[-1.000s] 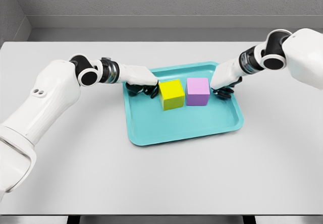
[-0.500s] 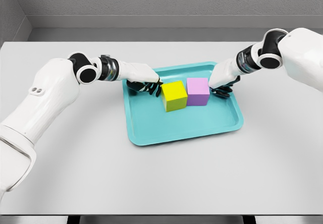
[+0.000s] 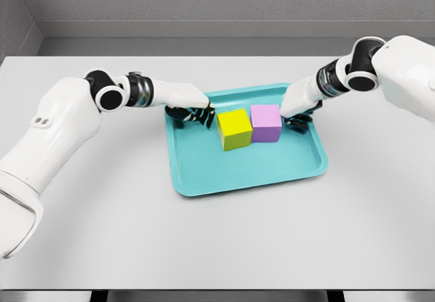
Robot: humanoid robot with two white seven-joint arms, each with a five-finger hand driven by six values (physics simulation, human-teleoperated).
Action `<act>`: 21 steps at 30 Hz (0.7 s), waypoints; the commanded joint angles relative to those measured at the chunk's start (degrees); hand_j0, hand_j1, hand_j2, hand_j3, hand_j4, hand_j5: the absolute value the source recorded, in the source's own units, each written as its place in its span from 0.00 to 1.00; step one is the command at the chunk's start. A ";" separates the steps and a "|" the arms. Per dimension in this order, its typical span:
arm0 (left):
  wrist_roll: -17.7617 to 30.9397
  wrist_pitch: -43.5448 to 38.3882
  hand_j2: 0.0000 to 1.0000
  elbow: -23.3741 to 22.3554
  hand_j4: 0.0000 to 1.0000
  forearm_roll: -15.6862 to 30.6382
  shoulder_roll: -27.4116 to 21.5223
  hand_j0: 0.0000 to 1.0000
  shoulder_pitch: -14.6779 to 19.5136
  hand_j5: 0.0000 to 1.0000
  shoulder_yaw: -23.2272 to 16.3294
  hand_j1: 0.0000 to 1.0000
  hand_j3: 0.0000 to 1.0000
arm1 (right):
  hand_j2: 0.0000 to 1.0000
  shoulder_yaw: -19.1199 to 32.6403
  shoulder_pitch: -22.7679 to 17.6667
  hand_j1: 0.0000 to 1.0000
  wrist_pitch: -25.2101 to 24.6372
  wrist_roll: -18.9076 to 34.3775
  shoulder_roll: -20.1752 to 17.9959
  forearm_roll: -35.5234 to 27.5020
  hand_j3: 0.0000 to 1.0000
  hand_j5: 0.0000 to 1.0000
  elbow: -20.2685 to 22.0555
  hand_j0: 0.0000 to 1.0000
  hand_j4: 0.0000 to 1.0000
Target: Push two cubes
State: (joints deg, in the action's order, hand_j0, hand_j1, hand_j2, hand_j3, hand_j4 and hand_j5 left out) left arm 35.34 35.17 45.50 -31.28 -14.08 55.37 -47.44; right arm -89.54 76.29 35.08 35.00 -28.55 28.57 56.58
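Note:
A yellow cube [image 3: 234, 129] and a pink cube [image 3: 266, 123] stand side by side, touching, in a teal tray [image 3: 238, 169] on the white table. My left hand [image 3: 197, 114] reaches in from the left, its curled dark fingers beside the yellow cube's left face. From the right, my right hand [image 3: 296, 120] has its curled fingers against the pink cube's right face. Neither hand grasps a cube.
The tray's raised rim [image 3: 182, 183] surrounds the cubes, with bare tray floor in front of them. White table [image 3: 224, 241] spreads all around. A grey wall stands behind the table's far edge.
The yellow cube has been pushed right until it meets the pink cube. The pink cube stayed where it was. My right hand moved slightly in toward the tray's middle, while my left hand drew back a little.

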 commanded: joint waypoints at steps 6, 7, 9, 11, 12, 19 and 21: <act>-0.34 -0.17 0.47 0.12 0.47 -1.06 -0.42 0.47 0.18 0.47 0.15 0.47 0.47 | 0.14 0.06 0.09 0.14 -0.08 0.00 0.51 0.17 0.14 0.14 0.29 0.14 0.14; -0.34 -0.17 0.47 0.12 0.47 -1.06 -0.42 0.47 0.18 0.47 0.15 0.47 0.47 | 0.14 0.06 0.09 0.14 -0.08 0.00 0.51 0.17 0.14 0.14 0.29 0.14 0.14; -0.34 -0.17 0.47 0.29 0.47 -0.97 -0.42 0.47 0.18 0.47 0.15 0.47 0.47 | 0.14 0.06 0.18 0.14 -0.08 0.00 0.60 0.17 0.14 0.14 0.82 0.14 0.14; -0.34 -0.17 0.47 0.56 0.47 -0.89 -0.42 0.47 0.18 0.47 0.07 0.47 0.47 | 0.14 0.06 0.44 0.14 -0.08 0.00 0.78 0.17 0.14 0.14 1.17 0.14 0.14; -0.34 -0.17 0.47 0.73 0.47 -0.80 -0.42 0.47 0.18 0.47 0.07 0.47 0.47 | 0.14 0.06 0.44 0.14 -0.08 0.00 0.78 0.17 0.14 0.14 1.17 0.14 0.14; -0.34 -0.17 0.47 5.04 0.47 3.77 -2.88 0.47 1.05 0.47 -0.72 0.47 0.47 | 0.14 0.06 0.53 0.14 -0.08 0.00 0.69 0.17 0.14 0.14 2.22 0.14 0.14; -0.34 -0.17 0.47 5.56 0.47 3.77 -3.76 0.47 0.97 0.47 -0.72 0.47 0.47 | 0.14 0.06 0.53 0.14 -0.08 0.00 0.60 0.17 0.14 0.14 2.66 0.14 0.14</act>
State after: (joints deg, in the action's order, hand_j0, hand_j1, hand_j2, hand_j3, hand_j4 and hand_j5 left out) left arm 35.02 35.14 50.04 -28.46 -16.99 56.34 -48.17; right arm -89.41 76.82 35.01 35.06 -27.93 29.09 58.80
